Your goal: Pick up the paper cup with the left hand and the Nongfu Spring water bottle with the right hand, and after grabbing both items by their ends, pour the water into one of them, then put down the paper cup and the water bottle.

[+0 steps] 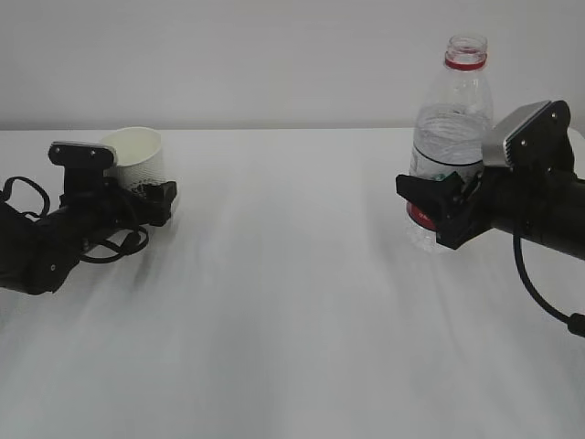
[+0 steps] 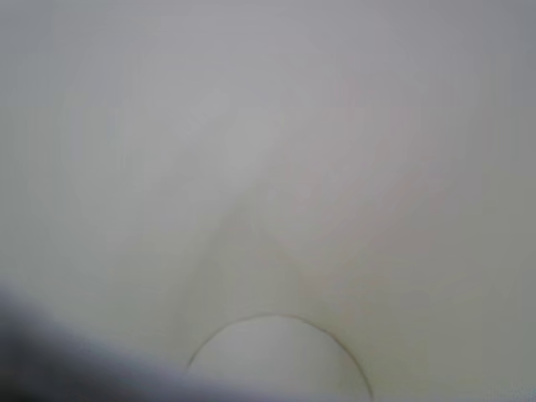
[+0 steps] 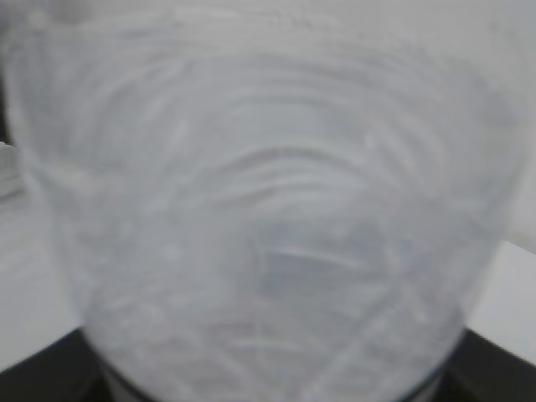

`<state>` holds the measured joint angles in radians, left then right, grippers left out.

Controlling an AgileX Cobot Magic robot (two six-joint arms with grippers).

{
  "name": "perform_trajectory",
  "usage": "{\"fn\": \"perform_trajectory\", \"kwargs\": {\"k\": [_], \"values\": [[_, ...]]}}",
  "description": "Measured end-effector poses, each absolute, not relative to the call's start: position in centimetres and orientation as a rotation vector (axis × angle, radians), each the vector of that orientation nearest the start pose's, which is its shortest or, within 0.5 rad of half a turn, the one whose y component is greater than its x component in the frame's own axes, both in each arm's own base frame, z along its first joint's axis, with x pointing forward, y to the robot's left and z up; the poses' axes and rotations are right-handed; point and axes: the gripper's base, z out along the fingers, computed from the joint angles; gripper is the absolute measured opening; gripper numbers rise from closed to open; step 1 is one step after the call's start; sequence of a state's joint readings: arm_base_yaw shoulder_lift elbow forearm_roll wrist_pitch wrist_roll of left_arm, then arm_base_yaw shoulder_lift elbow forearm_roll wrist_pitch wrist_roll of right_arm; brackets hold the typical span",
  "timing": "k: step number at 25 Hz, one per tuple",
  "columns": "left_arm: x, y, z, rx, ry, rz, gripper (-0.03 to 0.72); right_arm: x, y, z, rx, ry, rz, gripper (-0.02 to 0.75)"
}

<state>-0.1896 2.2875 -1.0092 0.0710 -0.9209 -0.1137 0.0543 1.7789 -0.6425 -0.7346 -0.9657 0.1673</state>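
The white paper cup (image 1: 137, 157) stands upright at the far left of the table. My left gripper (image 1: 151, 187) lies low around it, one finger on each side of its lower half, jaws wide and open. In the left wrist view the cup (image 2: 268, 167) fills the blurred frame. The clear Nongfu Spring water bottle (image 1: 452, 119) is held upright and uncapped above the table at the right, with its red neck ring on top. My right gripper (image 1: 431, 206) is shut on the bottle at its red label. In the right wrist view the ribbed bottle (image 3: 268, 209) fills the frame. How much water it holds I cannot tell.
The white table (image 1: 292, 302) runs wide between the two arms, with a pale wall behind it. Black cables (image 1: 539, 293) loop beside the left arm (image 1: 110, 247) and hang from the right arm.
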Motion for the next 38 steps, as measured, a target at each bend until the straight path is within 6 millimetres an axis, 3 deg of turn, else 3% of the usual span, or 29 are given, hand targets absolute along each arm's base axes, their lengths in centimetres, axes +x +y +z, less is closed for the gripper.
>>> {"fn": "perform_trajectory", "kwargs": {"k": [5,12,16,29,38], "values": [[40.7,-8.3,6.2,0.149,1.83,-0.236,0.574,31.1,6.7,16.8,-0.715,1.623,0.341,0.491],[40.2,-8.6,6.1,0.201,1.819,-0.257,0.561,31.1,6.7,16.7,-0.715,1.625,0.34,0.491],[38.9,-8.6,6.2,0.234,1.829,-0.27,0.561,31.1,6.6,16.6,-0.719,1.644,0.331,0.491],[34.6,-8.5,9.8,0.327,1.791,-0.319,0.561,31.1,6.6,16.5,-0.721,1.655,0.326,0.491],[31.5,-8.0,10.4,0.321,1.816,-0.338,0.561,31.1,6.6,16.5,-0.723,1.655,0.327,0.491]]}}
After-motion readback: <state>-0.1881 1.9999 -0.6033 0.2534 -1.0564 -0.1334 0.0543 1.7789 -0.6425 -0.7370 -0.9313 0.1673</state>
